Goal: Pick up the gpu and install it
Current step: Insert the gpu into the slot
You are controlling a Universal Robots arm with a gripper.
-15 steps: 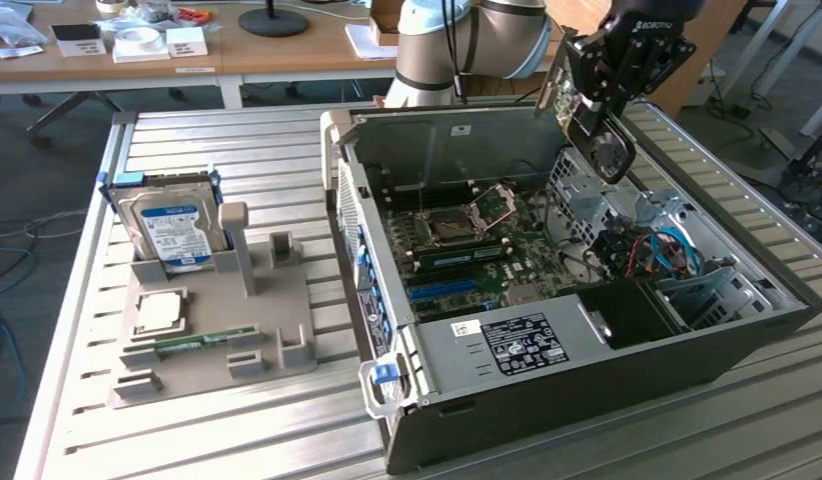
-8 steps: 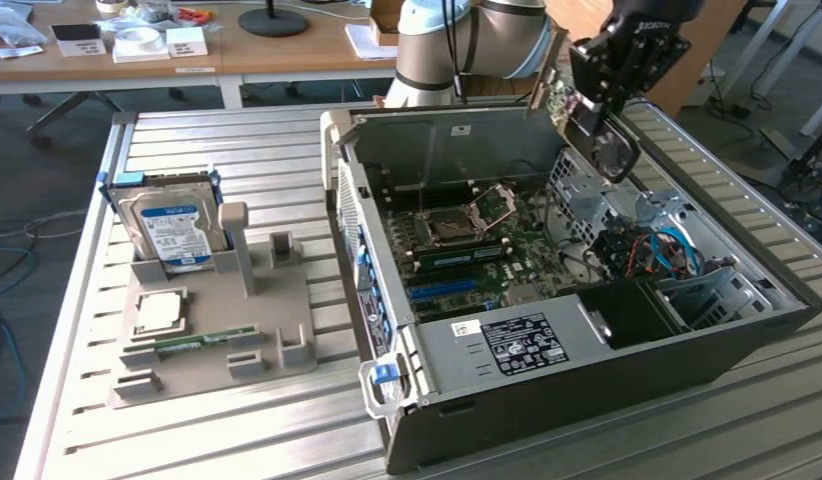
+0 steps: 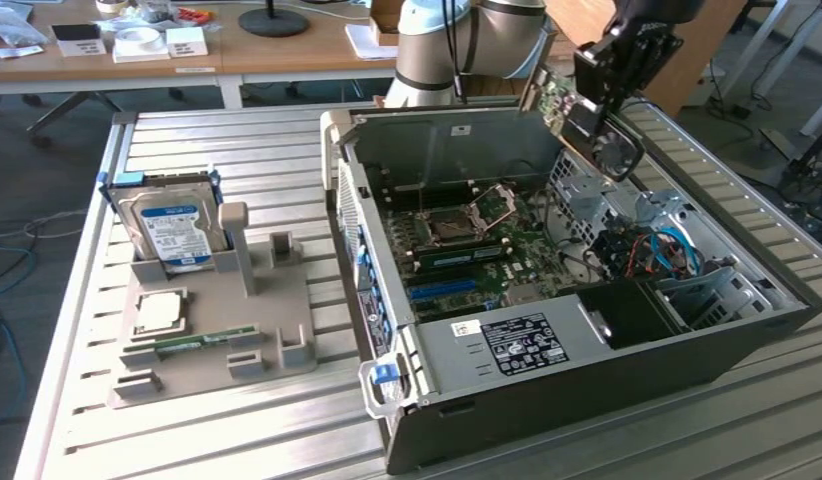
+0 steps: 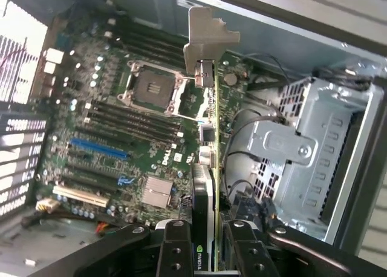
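Gripper [image 3: 609, 80] is clenched on the gpu [image 4: 210, 162], with fingers [image 4: 175, 250] pinching the card's near end from both faces. In the wrist view the card is edge-on and runs straight away from the gripper, its grey metal bracket [image 4: 208, 32] at the far end and a green-logo label between the pads. The card hangs in the air over the motherboard [image 4: 109, 126], not seated in a slot. It sits between the CPU socket [image 4: 151, 89] side and the silver drive cage [image 4: 302, 150], with the blue slot [image 4: 100, 149] well apart from it. In the exterior view, gripper and card are up at the open computer case's [image 3: 545, 390] corner toward the exterior view's upper right, the card tilted with its dark fan face toward the camera. That view also gives the slatted table [image 3: 251, 140] layout. A grey parts holder [image 3: 271, 330] sits on the exterior view's left of the case. A blue-labelled hard drive [image 3: 171, 225] stands upright in it, and a green memory stick [image 3: 198, 342] stands on its long edge near a square chip [image 3: 158, 310]. The wrist view gives board detail: rows of black memory slots and a small heatsink [image 4: 158, 191].
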